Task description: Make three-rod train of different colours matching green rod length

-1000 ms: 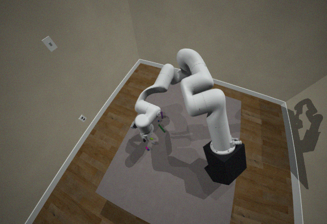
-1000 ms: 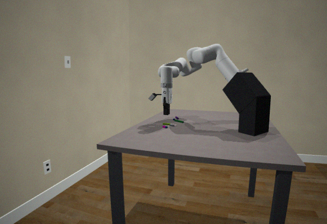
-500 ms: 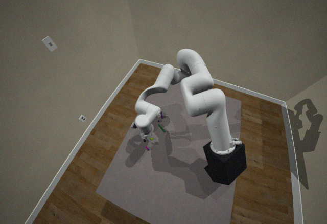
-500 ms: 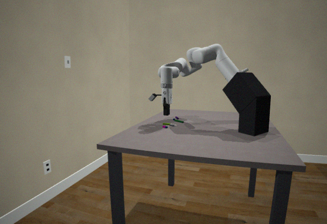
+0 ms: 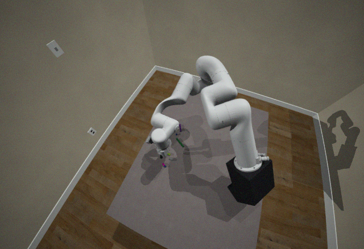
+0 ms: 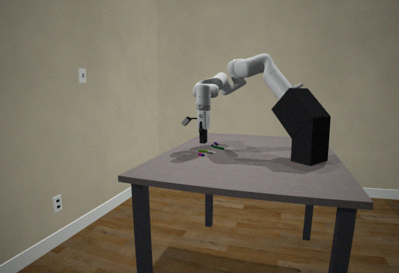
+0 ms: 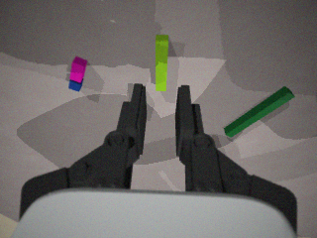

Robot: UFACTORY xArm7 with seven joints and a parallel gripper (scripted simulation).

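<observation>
My gripper [image 7: 160, 99] [image 6: 202, 140] hovers a little above the table, its fingers drawn in to a narrow gap with nothing between them. A lime rod [image 7: 161, 61] lies just beyond the fingertips. A short magenta rod [image 7: 78, 69] with a blue rod [image 7: 75, 85] touching its end lies to the left. The green rod [image 7: 258, 111] lies slanted to the right. A small grey rod [image 6: 210, 152] lies on the table beside the lime rod [image 6: 202, 151]. In the wrist view the fingers hide it. A purple rod [image 6: 215, 143] lies past the green rod [image 6: 217, 148].
The arm's black base [image 6: 306, 124] stands at the far right of the table. The rods are clustered left of the table's middle, away from its edges. A small camera bracket [image 6: 186, 121] sticks out beside the wrist.
</observation>
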